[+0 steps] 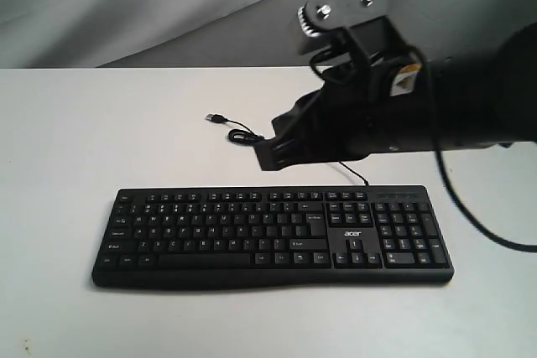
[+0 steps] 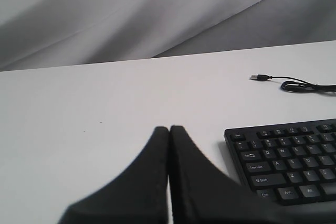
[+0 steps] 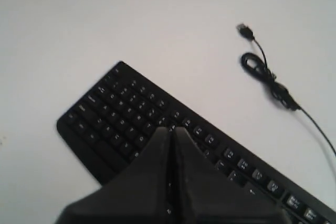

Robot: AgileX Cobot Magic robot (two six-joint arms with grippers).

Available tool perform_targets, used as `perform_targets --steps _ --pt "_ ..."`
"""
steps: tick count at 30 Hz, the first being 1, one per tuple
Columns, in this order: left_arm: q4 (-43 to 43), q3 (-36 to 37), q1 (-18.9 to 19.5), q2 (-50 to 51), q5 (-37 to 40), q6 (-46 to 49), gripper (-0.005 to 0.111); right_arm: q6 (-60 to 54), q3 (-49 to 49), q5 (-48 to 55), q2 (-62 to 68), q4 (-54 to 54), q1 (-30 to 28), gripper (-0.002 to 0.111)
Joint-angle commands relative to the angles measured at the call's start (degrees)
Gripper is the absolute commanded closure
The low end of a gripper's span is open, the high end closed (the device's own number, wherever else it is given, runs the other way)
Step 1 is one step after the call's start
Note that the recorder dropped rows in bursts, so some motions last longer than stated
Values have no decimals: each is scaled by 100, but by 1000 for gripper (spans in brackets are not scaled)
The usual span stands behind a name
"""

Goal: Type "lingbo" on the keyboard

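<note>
Right tool (image 3: 170,128), fingers pressed together, hangs over the keyboard (image 1: 273,236) on an arm reaching in from the right. It seems clear of the keys, though blur obscures this. Left tool (image 2: 169,128), likewise closed, hovers above the bare desk (image 1: 59,140) beside the keyboard's Esc end.

Black acer keyboard (image 1: 273,236) — flat on white table (image 1: 75,140), cable (image 1: 239,133) unplugged

White matte counter (image 1: 59,132) fills most of every view. Grey creased fabric backdrop (image 1: 126,2) hangs behind its far edge.
</note>
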Motion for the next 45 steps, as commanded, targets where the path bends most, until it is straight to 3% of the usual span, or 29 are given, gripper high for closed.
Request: perform_targets --steps 1,10,18,22,34,37,45 --pt "-46 25 11 -15 -26 -23 106 -61 75 -172 -817 -83 17 108" --pt "-46 25 11 -15 -26 -23 106 -39 75 -522 -2009 -40 17 108" --pt "-46 25 11 -15 -26 -23 106 -39 85 329 -3003 -596 -127 108" --pt "-46 25 11 -15 -26 -23 106 -39 533 431 -3569 -291 -782 108" --pt "-46 25 11 -15 -26 -23 106 -39 3013 331 -6165 232 -4204 108" --pt "-46 25 11 -15 -26 -23 106 -39 3353 269 -6728 74 -4538 108" --pt "-46 25 11 -15 -26 -23 106 -39 3624 432 -7205 -521 -4606 108"
